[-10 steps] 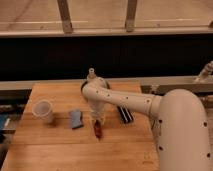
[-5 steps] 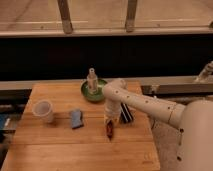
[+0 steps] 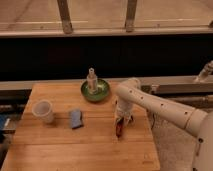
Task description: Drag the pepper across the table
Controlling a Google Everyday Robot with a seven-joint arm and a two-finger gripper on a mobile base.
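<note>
The pepper, a small dark-red chili, lies on the wooden table right of the middle, its tip pointing toward the front edge. My gripper reaches down from the white arm directly over the pepper's upper end and is shut on it, holding it against the tabletop.
A green bowl with a pale bottle standing in it sits at the back centre. A white cup stands at the left and a blue-grey sponge lies beside it. The table's right edge is close to the gripper.
The gripper and the pepper have moved together to the right across the table, away from the sponge. The black block no longer shows behind the arm.
</note>
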